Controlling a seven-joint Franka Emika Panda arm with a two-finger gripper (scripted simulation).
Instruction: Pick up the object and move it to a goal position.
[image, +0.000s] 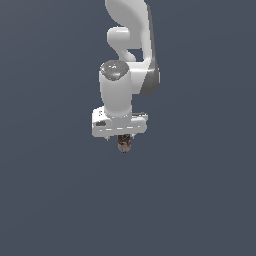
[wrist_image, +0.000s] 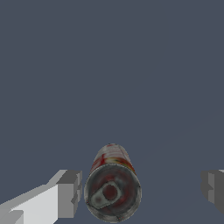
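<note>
The object (wrist_image: 113, 188) is a small can-shaped lump, mottled dark red with whitish-grey patches and a grey end with a pull tab. In the wrist view it stands between my fingers. One grey finger pad (wrist_image: 70, 193) is almost against its side. The other pad (wrist_image: 213, 190) stands well away from it. My gripper (wrist_image: 142, 192) is open around it. In the exterior view the object (image: 124, 145) shows just under the white gripper block (image: 119, 124), with the gripper (image: 123, 139) straddling it. The fingers are mostly hidden there.
A plain dark grey-blue surface (image: 200, 200) fills both views. The white arm (image: 127, 45) rises above the gripper block. No goal marker shows.
</note>
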